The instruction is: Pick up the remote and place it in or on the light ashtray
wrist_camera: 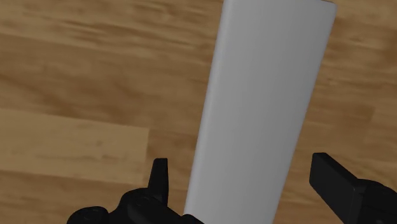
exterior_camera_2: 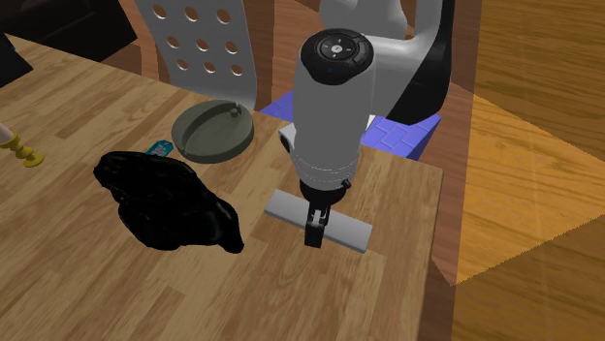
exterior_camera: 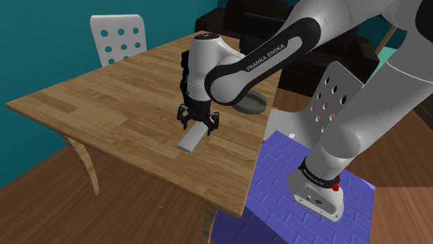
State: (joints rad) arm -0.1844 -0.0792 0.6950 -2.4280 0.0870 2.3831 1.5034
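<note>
- The remote (exterior_camera: 191, 141) lies flat on the wooden table (exterior_camera: 104, 104), close to the edge nearest the stand and straight beneath the gripper (exterior_camera: 198, 123).
- From the wrist view the gripper (wrist_camera: 245, 184) is spread wide. Its black fingers (wrist_camera: 334, 181) straddle the remote's (wrist_camera: 261, 108) narrow width, with table showing on either side — nothing is clasped yet.
- The remote is drawn as a plain pale-grey slab: long, thin, flat-topped, with softly rounded long edges and no buttons to be seen.
- My guess is that it is stiff and light. It looks smooth, so it may slip if pinched weakly or off-centre.
- Across the short width, near the middle of its length, looks like the best place to take hold. In the second exterior view the gripper (exterior_camera_2: 315, 231) sits about midway along the slab (exterior_camera_2: 349, 232), which should keep it from tipping when lifted.
- The ashtray (exterior_camera: 255, 105) is a round, shallow, grey-green dish with a raised rim. It stands on the same table, near the remote but apart from it, partly behind the arm in the shoulder view.
- The dish (exterior_camera_2: 213, 131) looks narrower than the remote is long — I'd expect the remote to rest across the rim rather than settle inside.
- The tabletop is planked, warm-toned wood with visible grain.
- A shapeless black lump (exterior_camera_2: 170, 203) lies on it beside the ashtray; I cannot tell what it is.
</note>
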